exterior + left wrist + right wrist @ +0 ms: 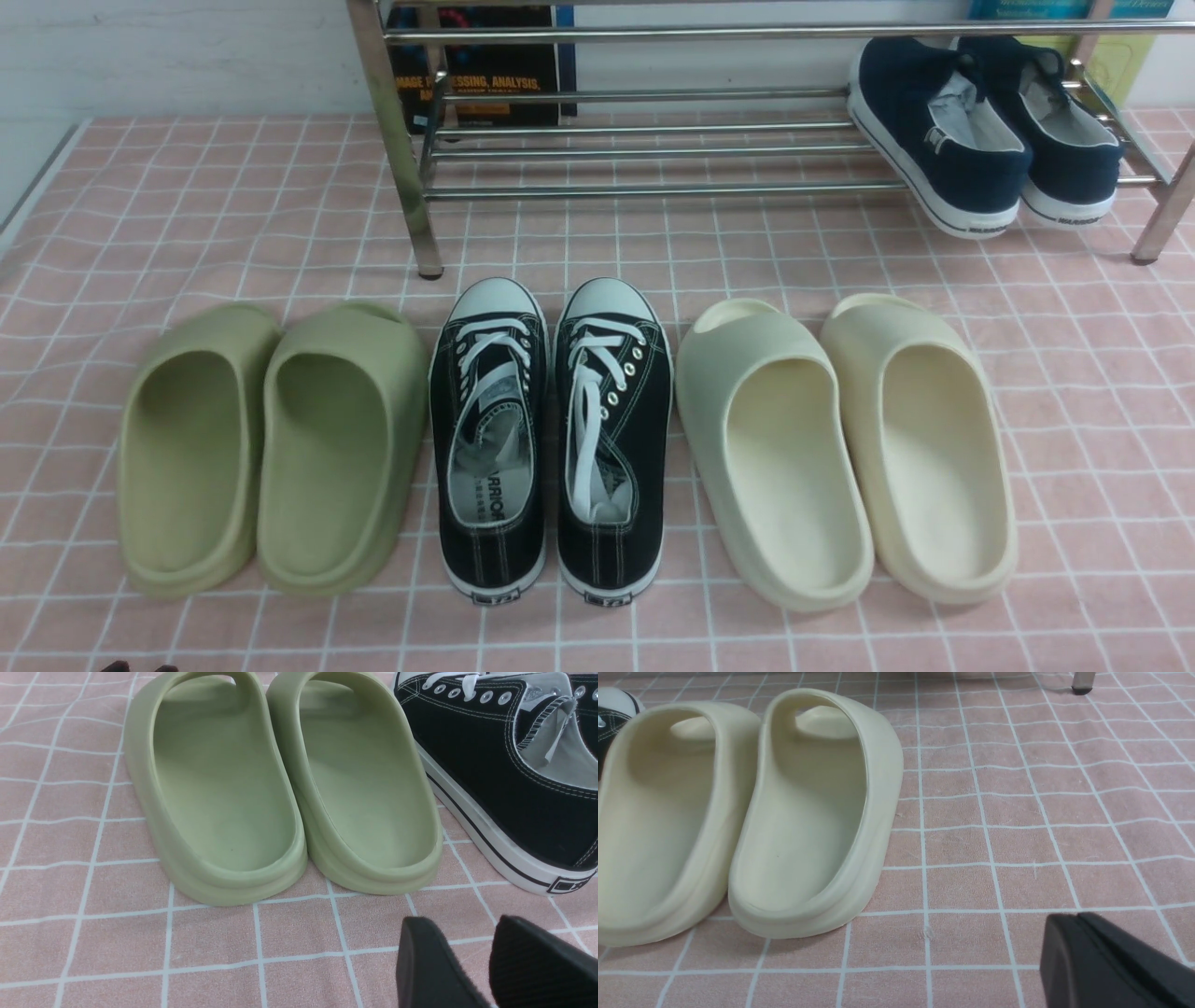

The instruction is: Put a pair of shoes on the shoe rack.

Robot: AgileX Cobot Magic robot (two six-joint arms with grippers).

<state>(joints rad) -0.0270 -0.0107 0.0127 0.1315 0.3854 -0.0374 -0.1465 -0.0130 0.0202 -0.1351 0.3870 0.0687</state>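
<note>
Nearest the camera, my left end effector [460, 933] stands slightly parted, in front of the green slides [369, 788]. The navy shoes [990, 140] sit on the rack [653, 191], beyond my right end effector [1064, 919], which is closed, beside the cream slides [808, 812].

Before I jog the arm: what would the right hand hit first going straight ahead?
Probably just the pink tiled cloth; no shoe lies in its line, though depth is unclear.
</note>
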